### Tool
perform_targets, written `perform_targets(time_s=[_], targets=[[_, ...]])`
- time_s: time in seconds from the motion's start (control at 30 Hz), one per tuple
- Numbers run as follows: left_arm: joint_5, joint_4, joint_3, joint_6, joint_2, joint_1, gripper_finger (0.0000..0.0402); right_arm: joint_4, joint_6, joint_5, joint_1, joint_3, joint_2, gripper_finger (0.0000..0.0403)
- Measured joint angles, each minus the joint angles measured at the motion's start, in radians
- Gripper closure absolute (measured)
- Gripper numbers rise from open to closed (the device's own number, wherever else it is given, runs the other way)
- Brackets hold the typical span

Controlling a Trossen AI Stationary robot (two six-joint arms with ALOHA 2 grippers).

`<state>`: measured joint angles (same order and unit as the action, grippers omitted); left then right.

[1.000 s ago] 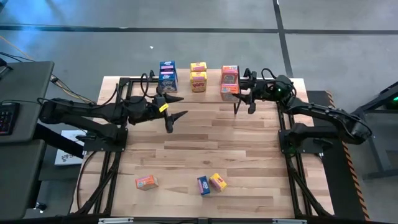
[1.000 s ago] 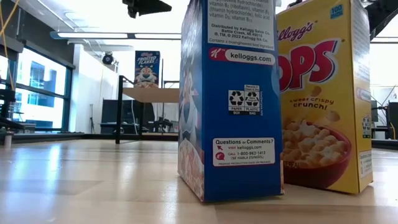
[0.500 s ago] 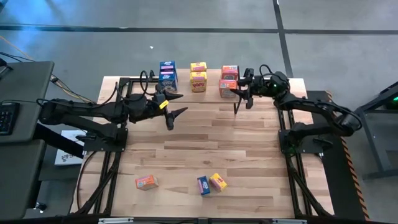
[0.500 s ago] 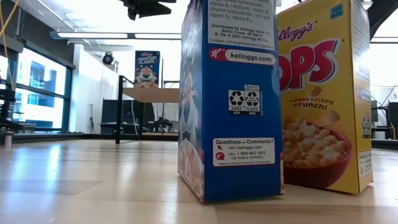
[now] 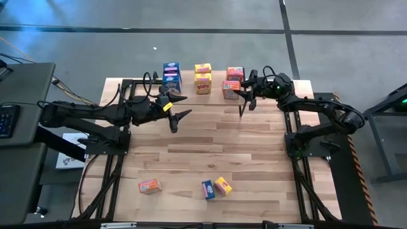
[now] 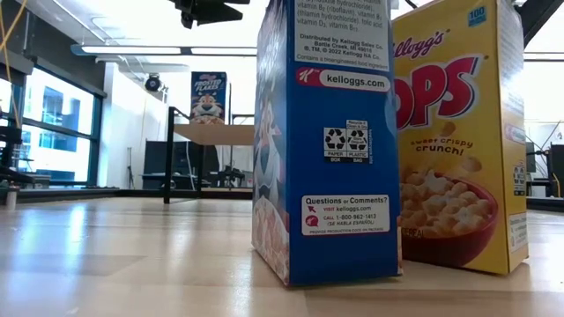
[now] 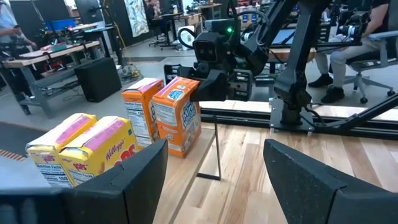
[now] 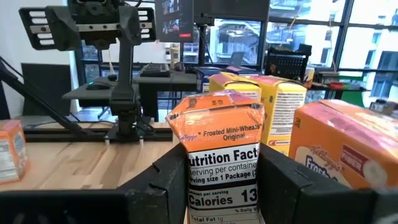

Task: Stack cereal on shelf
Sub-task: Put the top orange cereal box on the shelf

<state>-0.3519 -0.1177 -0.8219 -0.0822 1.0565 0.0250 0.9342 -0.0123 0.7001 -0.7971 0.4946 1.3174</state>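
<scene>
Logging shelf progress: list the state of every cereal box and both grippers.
Shelved blue boxes: standing on the shelf.
Shelved yellow boxes: standing on the shelf.
Held orange box: upright, in the right gripper, beside the second orange box.
Left gripper: open, empty, over the table.
Loose blue box: upright on the table.
Loose yellow box: upright beside it.
Loose orange box: on the table.

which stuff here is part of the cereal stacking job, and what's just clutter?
Job: shelf; shelved blue boxes, shelved yellow boxes, shelved orange box; held orange box in right gripper; loose orange box, loose blue box, loose yellow box; left gripper, open, by the shelf.

Lying about: keyboard, papers on the floor, seated person.
</scene>
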Motion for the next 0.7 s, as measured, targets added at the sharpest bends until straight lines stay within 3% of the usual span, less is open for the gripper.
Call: perform_targets(time_s=[0.7], targets=[[0.0,0.0,0.0,0.0,0.0,0.0,0.0147,-0.017,0.032,-0.014,-0.03,0.0,0.0,0.0258]])
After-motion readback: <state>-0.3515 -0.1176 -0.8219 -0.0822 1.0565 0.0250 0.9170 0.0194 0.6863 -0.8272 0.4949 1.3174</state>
